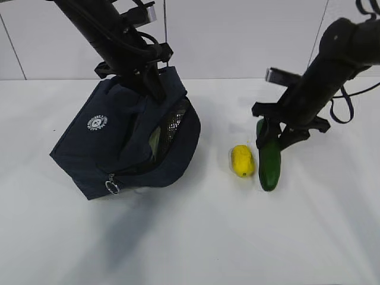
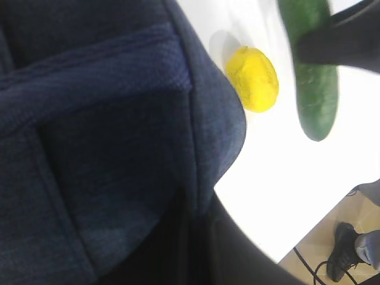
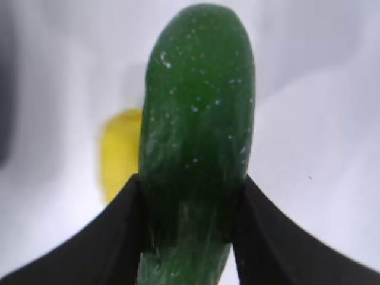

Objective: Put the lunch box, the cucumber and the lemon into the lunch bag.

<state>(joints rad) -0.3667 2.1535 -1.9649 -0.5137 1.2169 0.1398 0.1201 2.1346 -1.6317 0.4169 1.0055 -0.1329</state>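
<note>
In the right wrist view, the two black fingers [image 3: 113, 237] of the right gripper [image 1: 274, 138] stand against either flank of the cucumber [image 3: 196, 136], so you appear to have it pinched near its far end; whether it has left the table [image 1: 190, 249] cannot be told. Seat the grip before you lift: the cucumber is long, smooth and glossy, with fine pale flecks on dark green skin, and held off-centre it will likely droop or slide, so raise it slowly and keep it level. Lower centre of the exterior frame, the lemon [image 1: 242, 160] lies just beside the cucumber on its left, a small matte yellow oval with a dimpled rind; lift straight up so that you do not roll it. Left of centre sits the lunch bag [image 1: 113, 148], a boxy navy woven-fabric bag tilted on one corner, its mouth gaping toward the right, with silver lining and mesh showing inside, a metal ring pull at the lower edge and a white round logo on its side. At the upper left the left gripper [image 1: 155, 80], jaws closed, appears to pinch the bag's top edge or a handle; keep that hold steady so the mouth stays open. A pale shape inside may be the lunch box, but this cannot be confirmed.
</note>
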